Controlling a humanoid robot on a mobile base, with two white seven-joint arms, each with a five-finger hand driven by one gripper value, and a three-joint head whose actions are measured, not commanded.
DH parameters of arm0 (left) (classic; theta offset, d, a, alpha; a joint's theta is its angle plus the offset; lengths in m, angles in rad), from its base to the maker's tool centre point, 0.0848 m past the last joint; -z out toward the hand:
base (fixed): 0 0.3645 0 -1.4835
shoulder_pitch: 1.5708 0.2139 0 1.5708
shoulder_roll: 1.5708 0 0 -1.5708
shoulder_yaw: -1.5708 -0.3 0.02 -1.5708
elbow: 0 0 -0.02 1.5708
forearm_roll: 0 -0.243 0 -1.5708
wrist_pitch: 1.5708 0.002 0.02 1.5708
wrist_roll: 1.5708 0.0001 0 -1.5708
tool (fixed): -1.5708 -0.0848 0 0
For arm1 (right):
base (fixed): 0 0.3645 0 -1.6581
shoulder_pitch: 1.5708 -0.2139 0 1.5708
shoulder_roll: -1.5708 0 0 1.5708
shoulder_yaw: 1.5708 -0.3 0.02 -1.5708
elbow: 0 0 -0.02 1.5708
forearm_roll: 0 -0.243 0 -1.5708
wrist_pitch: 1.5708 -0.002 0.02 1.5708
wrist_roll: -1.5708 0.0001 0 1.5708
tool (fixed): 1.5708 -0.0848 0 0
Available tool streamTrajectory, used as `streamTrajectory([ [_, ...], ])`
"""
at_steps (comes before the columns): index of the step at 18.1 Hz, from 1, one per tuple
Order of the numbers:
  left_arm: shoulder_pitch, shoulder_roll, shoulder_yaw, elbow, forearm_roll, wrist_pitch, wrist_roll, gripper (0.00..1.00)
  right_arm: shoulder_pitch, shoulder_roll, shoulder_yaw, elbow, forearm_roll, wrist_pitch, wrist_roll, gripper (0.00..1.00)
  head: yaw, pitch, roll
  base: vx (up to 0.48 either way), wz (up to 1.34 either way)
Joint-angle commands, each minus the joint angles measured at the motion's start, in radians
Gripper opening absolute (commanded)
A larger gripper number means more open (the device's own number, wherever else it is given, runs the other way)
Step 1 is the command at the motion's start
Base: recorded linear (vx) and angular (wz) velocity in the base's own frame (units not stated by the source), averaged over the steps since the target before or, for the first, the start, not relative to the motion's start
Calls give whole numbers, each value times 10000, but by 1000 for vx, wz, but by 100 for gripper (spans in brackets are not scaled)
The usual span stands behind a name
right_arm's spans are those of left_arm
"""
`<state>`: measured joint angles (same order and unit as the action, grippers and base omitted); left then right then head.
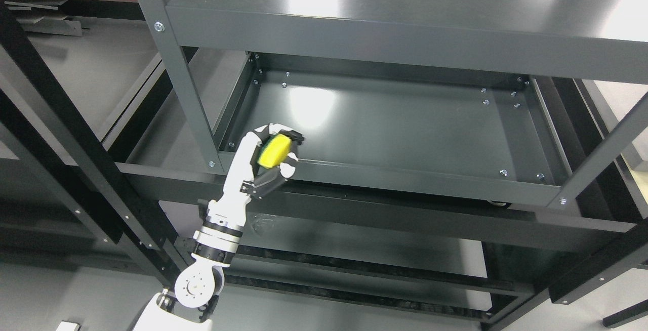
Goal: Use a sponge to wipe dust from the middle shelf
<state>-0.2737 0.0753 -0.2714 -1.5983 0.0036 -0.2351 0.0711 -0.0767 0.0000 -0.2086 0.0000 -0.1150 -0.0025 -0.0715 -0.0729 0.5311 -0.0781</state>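
Observation:
My left hand point(276, 153) reaches up from the lower left and is shut on a yellow sponge point(273, 151) with a green edge. It holds the sponge at the front left rim of the middle shelf point(405, 123), a dark grey metal tray. The sponge hovers right at the shelf's front lip, near the left corner post. I cannot tell whether it touches the tray floor. The right hand does not show.
The top shelf point(405, 7) overhangs the middle one, leaving a low gap. Grey upright posts point(177, 68) stand at the corners, and a black diagonal frame bar point(76, 143) crosses at the left. A lower shelf point(354, 240) lies beneath.

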Motion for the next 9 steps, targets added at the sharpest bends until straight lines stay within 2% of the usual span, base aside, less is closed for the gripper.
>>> streamTrajectory([
  [1,436,-579,1729,-1796,-297,999,424,4,0,-175,0,-175,0,730,-6,100,0,0,0,0,0],
  [3,405,-579,2435,-1795,-297,2376,621,5,0,-175,0,-175,0,731,-6,100,0,0,0,0,0],
  [9,313,-579,2607,-1795,-251,2459,930,4,0,-175,0,-175,0,730,-6,100,0,0,0,0,0],
])
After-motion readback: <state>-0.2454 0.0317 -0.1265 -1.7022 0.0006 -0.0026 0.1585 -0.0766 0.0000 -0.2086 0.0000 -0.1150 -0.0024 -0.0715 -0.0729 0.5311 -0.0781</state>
